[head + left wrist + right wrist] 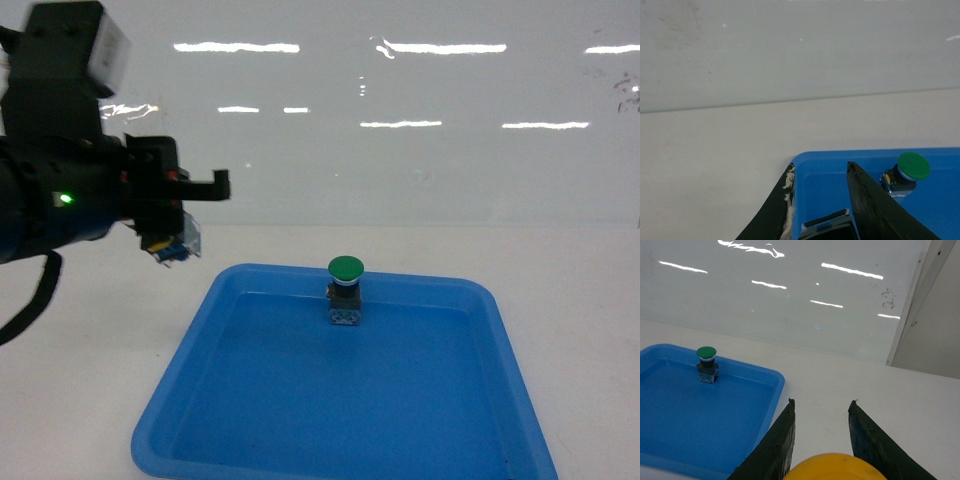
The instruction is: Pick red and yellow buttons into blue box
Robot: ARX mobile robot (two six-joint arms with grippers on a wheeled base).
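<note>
From the head view, one shallow blue tray [340, 400] lies on the white worktop [90, 340], its near edge cut off by the bottom of the picture, and one green-capped button [345, 290] stands upright inside it near the far wall. One arm shows here, the left one, raised at the far left above the worktop; its left tool [172, 235] is clamped on a small switch body [180, 243] with a clear and bluish base, whose cap is hidden behind the tool, so its colour cannot be told from here. The right arm is out of this picture, and no deep blue crate appears in any of the three views. In the left wrist view, two dark fingers [875, 205] rise from the bottom edge, the left one with a frayed white lining, and between them, low at the bottom edge, the dark, metal-edged top of the held switch is mostly cut off. Beyond them is the tray's far left corner, and to the right the single green button appears tilted from this angle. In the right wrist view, the right tool [820, 412] has its two dark fingers standing apart, with one yellow button [835, 467] held between them, its rounded cap filling the bottom edge and its body out of sight. The tray lies to the left, the green button upright at its far side.
</note>
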